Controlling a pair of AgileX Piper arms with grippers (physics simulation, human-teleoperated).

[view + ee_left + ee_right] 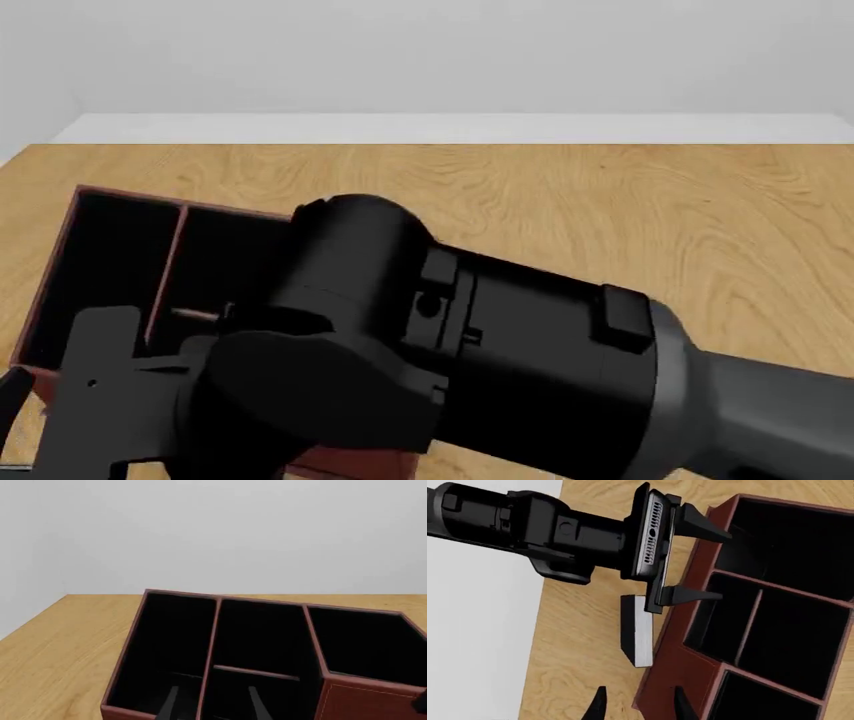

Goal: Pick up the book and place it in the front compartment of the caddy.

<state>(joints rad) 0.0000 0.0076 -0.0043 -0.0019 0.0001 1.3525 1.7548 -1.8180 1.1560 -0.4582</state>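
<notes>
The caddy point(360, 700) is a reddish-brown box with black cells, at the table's left point(174, 204). Its front compartment point(260, 635), the shorter cell of the middle strip, holds nothing; it also shows in the right wrist view point(794, 640). The book point(644, 635), a thin white slab, stands on the table just outside the caddy's end wall point(670, 665). My left gripper point(725, 566) is open and holds nothing, hovering over that end wall, with its fingertips above a divider point(212, 707). My right gripper point(639, 707) is open above the book, apart from it.
In the front view my right arm point(534, 350) fills the foreground and hides the book and most of the caddy. My left arm point(527, 525) reaches in from beyond the table's edge. Bare wooden table point(641, 220) lies right of the caddy.
</notes>
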